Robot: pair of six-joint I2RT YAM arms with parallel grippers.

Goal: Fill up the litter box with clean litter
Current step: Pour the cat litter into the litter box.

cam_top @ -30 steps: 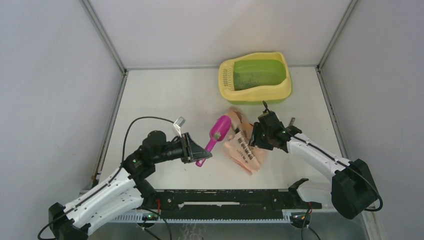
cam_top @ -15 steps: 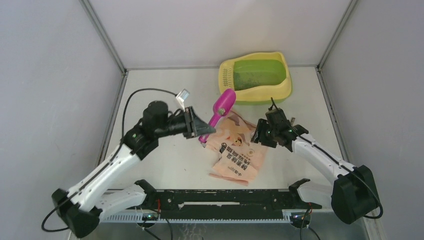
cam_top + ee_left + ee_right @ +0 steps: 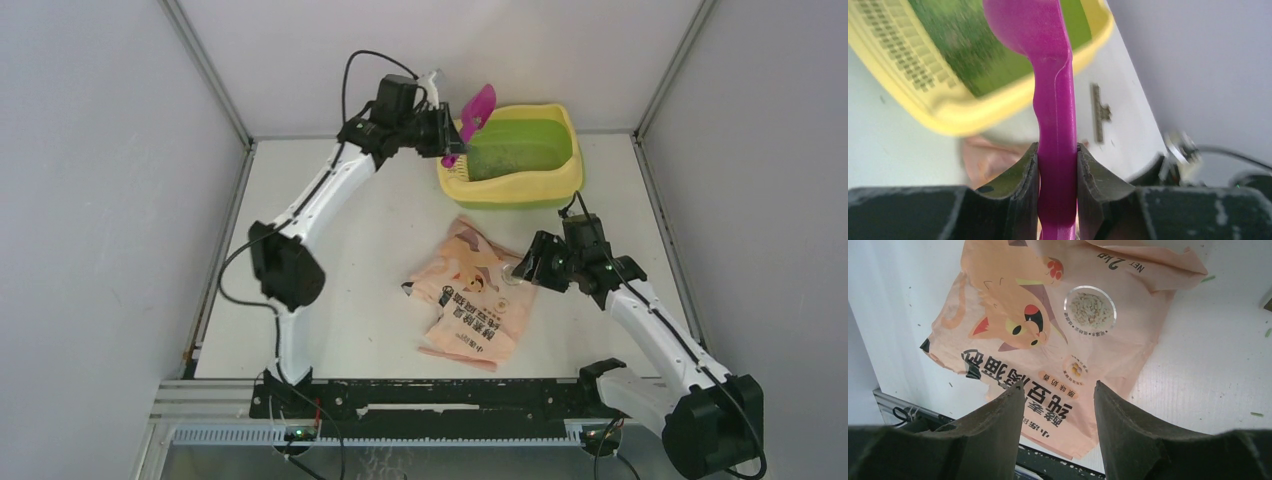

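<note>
**A:** What does everything stand on?

**B:** A flat white desk [image 3: 360,230].

**A:** And where is the task's thing?

**B:** The large rounded-rectangular plastic litter box [image 3: 510,190], pale yellow outside with a lime-green basin, sits at about 1 o'clock on the desk, against the far edge. Its slotted grille [image 3: 454,160] is at the box's 9 o'clock end.

**A:** What comes next in size?

**B:** A crumpled peach-pink printed bag [image 3: 470,300] with a cartoon cat on it. It lies flat near the middle of the desk, at 6 o'clock from the box and close to it.

**A:** What are the arms doing?

**B:** The left gripper [image 3: 440,135] reaches to the box's 9 o'clock end. Its jaws are pinched narrow on the handle of a magenta plastic scoop [image 3: 475,112]. The right gripper [image 3: 525,262] hovers at the bag's 3 o'clock edge with its jaws moderately apart, and nothing is between them.

**A:** How does the scoop lie?

**B:** Its bowl points toward 1 o'clock, over the grille end and the basin. I cannot tell whether it touches the box.

**A:** And the litter?

**B:** The litter [image 3: 505,158] shows as a mass of green granules in the basin.
</note>
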